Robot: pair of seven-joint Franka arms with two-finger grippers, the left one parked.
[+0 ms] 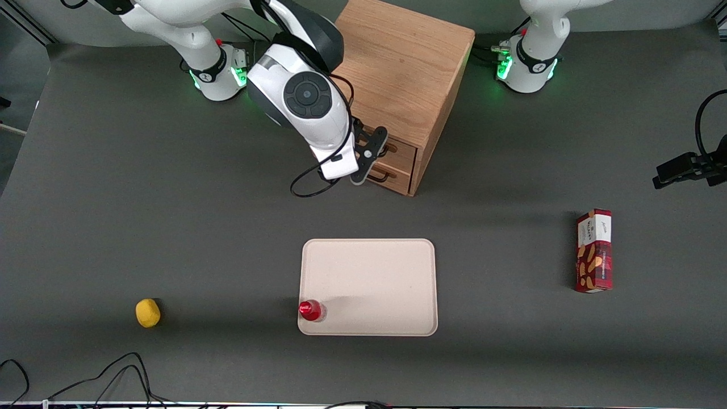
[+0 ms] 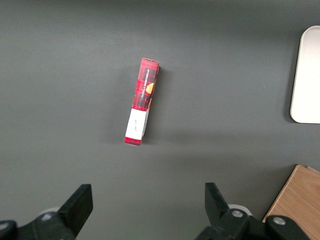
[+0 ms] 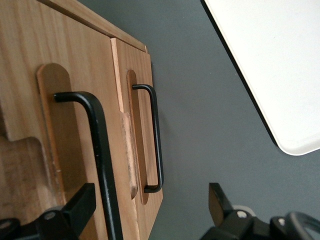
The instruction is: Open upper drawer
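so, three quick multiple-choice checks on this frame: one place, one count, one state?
1. Where is the red-capped bottle?
A. On the cabinet
B. On a corner of the tray
C. Beside the snack box

2. How many black bar handles are on the cabinet front?
A. One
B. Two
C. Three

3. What state is the pincer in?
A. Open, at the upper drawer
B. Shut on the bottle
C. Shut on the tray

Key:
1 B: it stands on the tray's corner nearest the front camera.
2 B: the wrist view shows one handle per drawer.
3 A: its fingers are apart, and the upper handle lies between them.
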